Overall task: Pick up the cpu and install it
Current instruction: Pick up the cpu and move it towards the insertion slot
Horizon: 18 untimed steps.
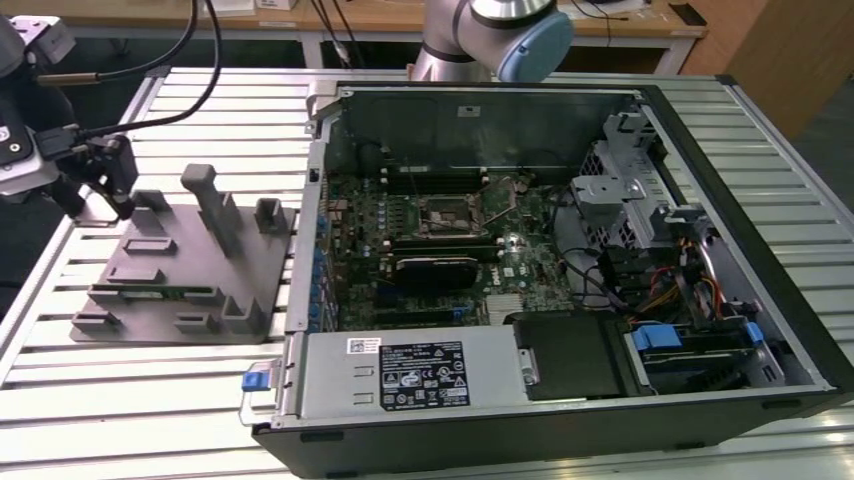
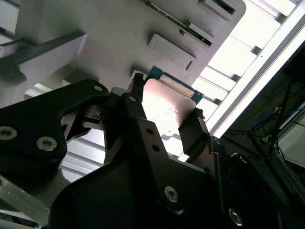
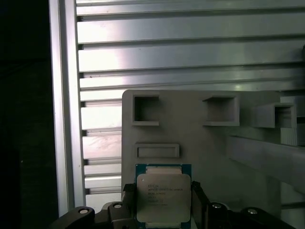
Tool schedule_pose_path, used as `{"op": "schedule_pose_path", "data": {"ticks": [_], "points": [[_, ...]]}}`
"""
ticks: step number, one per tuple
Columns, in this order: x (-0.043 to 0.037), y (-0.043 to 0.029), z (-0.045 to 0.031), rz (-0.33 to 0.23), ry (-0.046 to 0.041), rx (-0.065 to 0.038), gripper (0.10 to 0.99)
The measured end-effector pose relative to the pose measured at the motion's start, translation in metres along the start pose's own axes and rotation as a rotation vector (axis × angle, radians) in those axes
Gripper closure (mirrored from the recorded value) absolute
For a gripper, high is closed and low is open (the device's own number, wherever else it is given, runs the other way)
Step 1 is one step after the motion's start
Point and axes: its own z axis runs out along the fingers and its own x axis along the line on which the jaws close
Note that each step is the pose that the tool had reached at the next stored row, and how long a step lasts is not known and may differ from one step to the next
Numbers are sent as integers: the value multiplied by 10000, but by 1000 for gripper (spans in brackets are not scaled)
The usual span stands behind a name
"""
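The cpu (image 3: 163, 194) is a flat square chip with a shiny silver top and a teal-green rim. It sits between the two black fingers of my gripper (image 3: 163, 210), which close against its opposite edges. The second wrist view shows the same hold: the cpu (image 2: 167, 109) is pinched in the gripper (image 2: 164, 119), just above the grey fixture plate (image 2: 119, 33). In the exterior view my gripper (image 1: 98, 203) hangs over the far corner of the fixture plate (image 1: 187, 275), at the exterior view's left. The motherboard socket (image 1: 451, 214) lies inside the open computer case.
The open computer case (image 1: 787, 330) takes up the middle and the exterior view's right, with its power supply (image 1: 414, 375) at the front. Grey posts (image 1: 211, 205) rise from the fixture plate near the gripper. Black cables (image 1: 160, 110) trail from the wrist. The slatted aluminium table (image 1: 134, 410) lies all around.
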Motion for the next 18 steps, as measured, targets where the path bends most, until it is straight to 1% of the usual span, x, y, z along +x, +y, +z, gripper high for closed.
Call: {"op": "schedule_pose_path", "data": {"ticks": [12,18], "points": [[-3,4,-128,0,0,0,541],[-5,6,-181,0,0,0,541]]}}
